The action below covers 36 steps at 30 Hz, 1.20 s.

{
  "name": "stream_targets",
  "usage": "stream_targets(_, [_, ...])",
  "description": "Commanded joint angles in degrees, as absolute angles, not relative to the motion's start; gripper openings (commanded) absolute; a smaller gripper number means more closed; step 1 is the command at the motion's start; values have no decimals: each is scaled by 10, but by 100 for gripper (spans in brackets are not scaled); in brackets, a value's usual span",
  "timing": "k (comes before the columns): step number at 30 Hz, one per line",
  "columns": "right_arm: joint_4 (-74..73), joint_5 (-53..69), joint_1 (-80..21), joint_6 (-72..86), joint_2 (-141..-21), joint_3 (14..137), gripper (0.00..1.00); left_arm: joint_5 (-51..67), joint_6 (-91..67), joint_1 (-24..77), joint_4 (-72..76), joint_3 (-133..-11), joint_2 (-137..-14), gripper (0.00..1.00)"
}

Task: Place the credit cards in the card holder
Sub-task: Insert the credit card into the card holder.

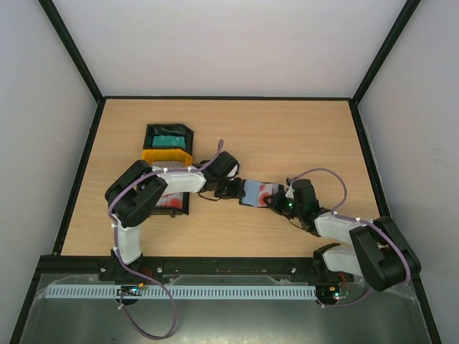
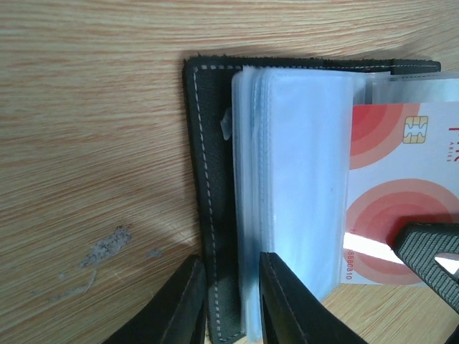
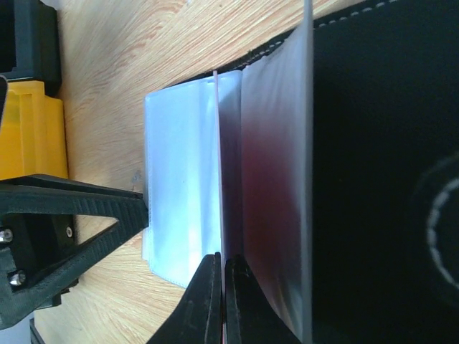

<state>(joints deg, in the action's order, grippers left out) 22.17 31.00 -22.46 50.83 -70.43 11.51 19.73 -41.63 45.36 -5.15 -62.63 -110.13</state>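
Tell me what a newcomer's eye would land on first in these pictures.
Both arms meet mid-table over the open card holder, whose clear sleeves are fanned out. The right gripper pinches a red-and-white card at the sleeves, and the left gripper straddles the holder's black cover edge. At the back left, a teal card lies in a black tray behind a yellow tray.

Red-and-white card (image 2: 401,179) cut off at the right edge (its lettering blurred).
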Motion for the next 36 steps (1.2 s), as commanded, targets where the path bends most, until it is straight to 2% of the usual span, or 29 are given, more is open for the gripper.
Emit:
stream_targets(1, [219,332,-223,502,-716,132,2,206,-422,457,-61,-612,-1110,23])
stream_targets(21, [148,353,-223,483,-808,207,2,221,-428,473,-55,-599,-1105,16])
stream_targets(31, [89,357,-223,457,-825,233,2,227,-428,477,-52,-602,-1108,16])
stream_targets(34, [70,342,-223,447,-815,235,7,226,-428,477,-53,-604,-1109,16])
stream_targets(36, [64,335,-223,439,-804,235,17,225,-427,477,-53,-604,-1109,16])
